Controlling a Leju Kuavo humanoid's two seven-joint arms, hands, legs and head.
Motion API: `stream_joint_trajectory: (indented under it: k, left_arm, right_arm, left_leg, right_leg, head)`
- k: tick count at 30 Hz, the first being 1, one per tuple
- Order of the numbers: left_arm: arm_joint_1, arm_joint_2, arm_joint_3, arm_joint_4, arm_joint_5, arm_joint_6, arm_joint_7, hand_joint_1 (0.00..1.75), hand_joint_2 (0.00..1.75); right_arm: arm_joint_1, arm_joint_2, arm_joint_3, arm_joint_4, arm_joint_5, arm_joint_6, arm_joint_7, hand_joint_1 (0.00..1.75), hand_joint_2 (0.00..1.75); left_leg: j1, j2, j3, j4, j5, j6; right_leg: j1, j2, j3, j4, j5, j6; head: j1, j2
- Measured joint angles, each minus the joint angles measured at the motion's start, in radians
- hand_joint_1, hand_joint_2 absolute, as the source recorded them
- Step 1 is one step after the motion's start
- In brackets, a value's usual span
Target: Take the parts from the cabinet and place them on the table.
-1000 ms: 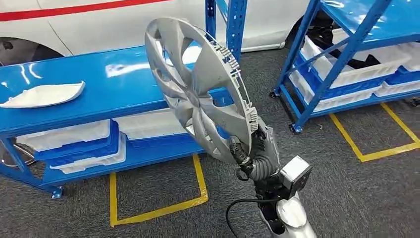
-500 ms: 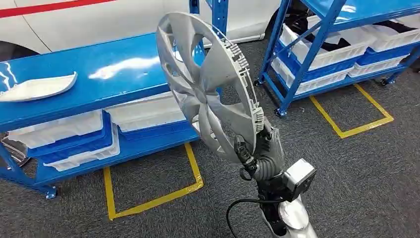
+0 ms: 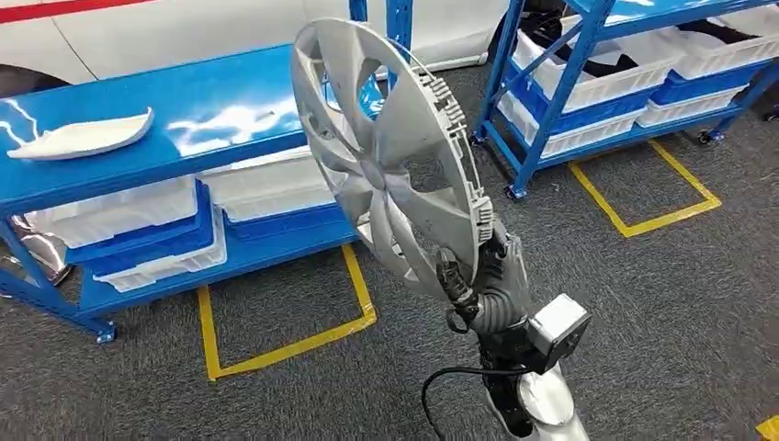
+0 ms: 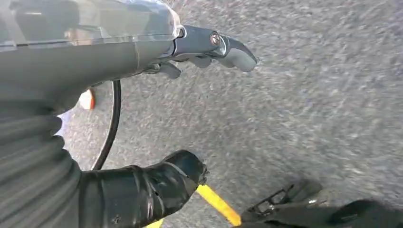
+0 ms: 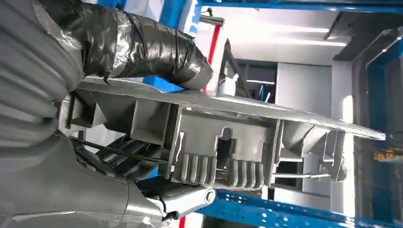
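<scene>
Low in the middle of the head view, your right hand (image 3: 482,280) grips the silver hubcap (image 3: 390,156) by its bottom rim. It looks light, stiff and wobbly, so hold tight. Your left hand (image 4: 142,190) hangs empty, fingers apart. The blue table (image 3: 138,156) waits upper left.

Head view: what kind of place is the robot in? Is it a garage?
Probably a car parts workshop or storeroom. The right hand holds a silver hubcap, blue metal racks hold white bins, and a white car body stands behind.
</scene>
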Motion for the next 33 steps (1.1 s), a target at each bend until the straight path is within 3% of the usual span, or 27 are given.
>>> stream_joint_trajectory:
  k: [1,3,4,5,6,8,9,10,11,13,14,15,18,19,20,21,22,24,25,26,27,28,29,30,31,33]
  left_arm:
    - [0.0,0.0,0.0,0.0,-0.003,0.002,-0.002,0.0,1.75]
    - [0.001,-0.001,0.0,0.0,-0.01,0.008,-0.004,0.0,1.75]
    - [0.003,-0.002,0.0,0.0,-0.011,0.011,-0.003,0.0,1.75]
    - [0.003,-0.002,0.0,0.0,-0.011,0.014,-0.002,0.0,1.75]
    - [0.005,-0.002,0.0,0.0,-0.011,0.016,0.001,0.0,1.75]
    - [0.005,-0.001,0.0,0.0,-0.011,0.016,0.0,0.0,1.75]
    - [0.005,-0.001,0.0,0.0,-0.012,0.017,0.0,0.0,1.75]
    - [0.005,-0.002,0.0,0.0,-0.013,0.017,0.0,0.0,1.75]
    - [0.006,-0.002,0.0,0.0,-0.015,0.017,0.001,0.0,1.75]
    - [0.008,-0.003,0.0,0.0,-0.014,0.017,0.003,0.0,1.75]
    - [0.008,-0.005,0.0,0.0,-0.014,0.017,0.003,0.0,1.75]
    - [0.01,-0.011,0.0,0.0,-0.016,0.017,0.003,0.0,1.75]
    - [0.007,-0.011,0.0,0.0,-0.019,0.019,0.008,0.0,1.75]
    - [0.005,-0.01,0.0,0.0,-0.019,0.019,0.01,0.0,1.75]
    - [0.006,-0.008,0.0,0.0,-0.019,0.019,0.013,0.0,1.75]
    - [0.007,-0.008,0.001,0.0,-0.019,0.019,0.013,0.0,1.75]
    - [0.009,-0.008,0.001,0.0,-0.02,0.019,0.013,0.0,1.75]
    - [0.014,-0.008,0.001,0.0,-0.021,0.017,0.018,0.0,1.75]
    - [0.017,-0.008,0.001,0.0,-0.022,0.017,0.022,0.0,1.75]
    - [0.018,-0.008,0.001,0.0,-0.022,0.017,0.026,0.0,1.75]
    - [0.019,-0.008,0.001,0.0,-0.022,0.017,0.028,0.0,1.75]
    - [0.019,-0.008,0.001,0.0,-0.022,0.017,0.029,0.0,1.75]
    - [0.019,-0.007,0.001,0.0,-0.022,0.018,0.029,0.0,1.75]
    - [0.021,-0.008,0.002,0.0,-0.022,0.017,0.031,0.0,1.75]
    - [0.02,-0.007,0.002,0.0,-0.022,0.018,0.033,0.0,1.75]
    - [0.016,-0.007,0.002,0.0,-0.021,0.017,0.039,0.0,1.75]
  right_arm:
    - [0.003,0.0,0.0,0.0,-0.001,0.001,0.006,1.75,1.75]
    - [0.002,-0.002,0.0,0.001,-0.015,0.003,0.016,1.75,1.75]
    - [0.002,-0.003,0.0,0.002,-0.019,0.003,0.017,1.75,1.75]
    - [0.002,-0.005,0.0,0.002,-0.021,0.003,0.018,1.75,1.75]
    - [0.003,-0.006,0.0,0.002,-0.023,0.003,0.019,1.75,1.75]
    - [0.003,-0.008,0.0,0.002,-0.025,0.004,0.019,1.75,1.75]
    - [0.004,-0.009,0.0,0.003,-0.026,0.004,0.019,1.75,1.75]
    - [0.006,-0.01,0.0,0.003,-0.026,0.004,0.019,1.75,1.75]
    - [0.008,-0.012,0.0,0.003,-0.026,0.004,0.019,1.75,1.75]
    - [0.009,-0.014,0.0,0.003,-0.026,0.003,0.019,1.75,1.75]
    - [0.008,-0.014,0.0,0.003,-0.026,0.003,0.019,1.75,1.75]
    - [0.008,-0.014,0.0,0.003,-0.026,0.003,0.019,1.75,1.75]
    - [0.012,-0.016,0.0,0.003,-0.026,0.002,0.017,1.75,1.75]
    - [0.014,-0.016,0.0,0.003,-0.026,0.002,0.017,1.75,1.75]
    - [0.019,-0.016,0.0,0.003,-0.026,0.002,0.016,1.75,1.75]
    - [0.019,-0.017,0.0,0.003,-0.026,0.001,0.014,1.75,1.75]
    - [0.02,-0.016,0.0,0.003,-0.026,0.001,0.011,1.75,1.75]
    - [0.029,-0.017,0.0,0.002,-0.023,0.0,0.001,1.75,1.75]
    - [0.036,-0.017,0.0,0.002,-0.023,-0.001,-0.002,1.75,1.75]
    - [0.043,-0.017,0.0,0.002,-0.023,-0.001,-0.003,1.75,1.75]
    - [0.049,-0.017,0.0,0.001,-0.023,-0.001,-0.004,1.75,1.75]
    - [0.052,-0.017,0.0,0.001,-0.023,-0.001,-0.004,1.75,1.75]
    - [0.054,-0.017,0.0,0.0,-0.023,-0.001,-0.004,1.75,1.75]
    - [0.055,-0.017,0.0,-0.002,-0.023,-0.001,-0.005,1.75,1.75]
    - [0.055,-0.018,0.0,-0.006,-0.023,-0.001,-0.005,1.75,1.75]
    - [0.061,-0.019,0.0,-0.01,-0.023,-0.002,-0.008,1.75,1.75]
  left_leg:
    - [-0.002,-0.002,0.001,-0.011,-0.015,0.018]
    - [-0.008,0.0,-0.009,-0.007,-0.006,0.026]
    - [-0.003,0.007,-0.02,-0.009,0.002,0.038]
    - [-0.003,0.018,-0.02,-0.009,0.01,0.048]
    - [-0.006,0.022,-0.029,-0.009,0.016,0.058]
    - [-0.013,0.035,-0.047,-0.007,0.029,0.068]
    - [-0.018,0.04,-0.054,-0.006,0.033,0.07]
    - [-0.022,0.047,-0.06,-0.005,0.036,0.072]
    - [-0.027,0.055,-0.063,-0.004,0.037,0.072]
    - [-0.032,0.07,-0.063,-0.002,0.037,0.072]
    - [-0.033,0.077,-0.062,-0.001,0.037,0.072]
    - [-0.039,0.086,-0.065,0.001,0.036,0.07]
    - [-0.039,0.119,-0.07,-0.001,0.041,0.06]
    - [-0.044,0.13,-0.066,-0.001,0.04,0.056]
    - [-0.038,0.101,-0.072,0.009,0.023,0.052]
    - [-0.037,0.054,-0.086,0.042,-0.004,0.046]
    - [-0.032,0.027,-0.114,0.107,-0.043,0.042]
    - [-0.023,0.01,-0.184,0.265,-0.11,0.031]
    - [-0.019,0.01,-0.202,0.305,-0.112,0.026]
    - [-0.015,0.01,-0.196,0.293,-0.09,0.022]
    - [-0.011,0.008,-0.169,0.237,-0.048,0.018]
    - [-0.007,0.001,-0.131,0.158,-0.002,0.015]
    - [-0.001,-0.025,-0.088,0.068,0.041,0.012]
    - [0.0,-0.073,-0.076,0.036,0.029,0.011]
    - [0.0,-0.071,-0.07,0.015,0.022,0.021]
    - [-0.008,-0.054,-0.078,0.023,0.027,0.032]
  right_leg:
    - [0.003,0.0,-0.001,0.001,0.009,0.008]
    - [0.002,0.002,-0.005,-0.001,0.025,0.015]
    - [-0.002,0.005,-0.01,0.001,0.029,0.021]
    - [-0.005,0.005,-0.021,0.019,0.004,0.024]
    - [-0.005,0.002,-0.04,0.073,-0.047,0.026]
    - [-0.003,0.002,-0.097,0.235,-0.137,0.029]
    - [-0.003,0.002,-0.116,0.298,-0.162,0.028]
    - [-0.003,0.002,-0.116,0.321,-0.165,0.025]
    - [0.0,0.001,-0.086,0.29,-0.145,0.018]
    - [0.012,-0.012,0.019,0.134,-0.081,-0.002]
    - [0.024,-0.044,0.071,0.044,-0.06,-0.017]
    - [0.035,-0.077,0.085,0.019,-0.075,-0.025]
    - [0.038,-0.05,0.078,-0.001,-0.073,-0.031]
    - [0.031,-0.037,0.08,-0.015,-0.065,-0.037]
    - [0.021,-0.032,0.088,-0.027,-0.056,-0.037]
    - [0.019,-0.02,0.087,-0.032,-0.052,-0.041]
    - [0.017,-0.014,0.083,-0.031,-0.048,-0.046]
    - [0.016,0.009,0.079,-0.03,-0.045,-0.046]
    - [0.016,0.022,0.076,-0.027,-0.044,-0.044]
    - [0.014,0.035,0.074,-0.022,-0.043,-0.043]
    - [0.011,0.048,0.071,-0.016,-0.043,-0.042]
    - [0.007,0.061,0.068,-0.008,-0.045,-0.038]
    - [0.004,0.074,0.064,0.002,-0.047,-0.032]
    - [0.006,0.083,0.053,0.012,-0.049,-0.024]
    - [0.005,0.097,0.039,0.022,-0.047,-0.017]
    - [-0.001,0.113,0.029,0.015,-0.033,0.0]
  head:
    - [0.001,0.0]
    - [0.001,0.0]
    - [0.002,0.0]
    - [0.002,0.0]
    - [0.002,0.0]
    - [0.002,0.0]
    - [0.002,0.0]
    - [0.002,0.0]
    - [0.002,0.0]
    - [0.002,0.0]
    - [0.002,0.0]
    - [0.002,0.0]
    - [0.002,0.0]
    - [0.002,0.0]
    - [0.002,0.0]
    - [0.002,0.0]
    - [0.0,0.0]
    - [0.0,0.0]
    - [0.0,0.0]
    - [0.0,0.0]
    - [0.0,0.0]
    - [0.0,0.0]
    - [0.0,0.0]
    - [0.001,0.0]
    - [0.002,0.0]
    - [0.0,0.0]
